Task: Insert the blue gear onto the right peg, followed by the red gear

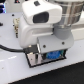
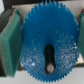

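On the exterior view's left I see a stretch of the white table [image 1: 10,62] with a dark cable [image 1: 10,48] curving across it. Moving toward the middle, the white arm [image 1: 42,25] fills most of the view and reaches down over a pale base plate [image 1: 34,57] with a black border. A patch of bright blue shows just under it, and that is the blue gear [image 1: 52,54], sitting low over the plate's right part (I cannot tell from here whether it touches the plate).

On the wrist view, a green pad [image 2: 10,42] stands at one edge, pressed against the gear's toothed rim. The blue gear [image 2: 50,30] takes up the centre, its flat face turned straight toward the camera, so its axis runs along the line of sight. In its lower middle is a dark peg with a pale tip sticking out through it. At the far edge I catch a sliver of the second green pad [image 2: 81,40] against the opposite rim. So the gripper [image 2: 46,41] is clamped on the gear, fingers on both sides of the disc.

I cannot see the red gear in either view.
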Motion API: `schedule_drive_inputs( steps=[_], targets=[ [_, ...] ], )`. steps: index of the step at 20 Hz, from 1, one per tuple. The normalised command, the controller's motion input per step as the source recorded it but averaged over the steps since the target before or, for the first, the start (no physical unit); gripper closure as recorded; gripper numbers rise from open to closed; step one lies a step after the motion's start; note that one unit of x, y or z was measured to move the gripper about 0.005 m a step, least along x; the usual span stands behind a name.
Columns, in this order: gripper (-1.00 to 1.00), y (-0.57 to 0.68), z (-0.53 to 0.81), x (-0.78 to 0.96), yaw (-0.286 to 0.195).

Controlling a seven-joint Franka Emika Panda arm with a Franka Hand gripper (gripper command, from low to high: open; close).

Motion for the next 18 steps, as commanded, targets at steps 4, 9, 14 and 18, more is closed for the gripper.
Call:
schedule_drive_inputs(
  steps=[4,9,14,18],
  targets=[
    [-1.0,0.1,0.02,0.01,0.0],
    [-1.0,0.19,0.33,-0.07,0.0],
    [-1.0,0.2,0.52,-0.09,0.0],
    [-1.0,0.21,0.36,-0.45,0.0]
  ],
)
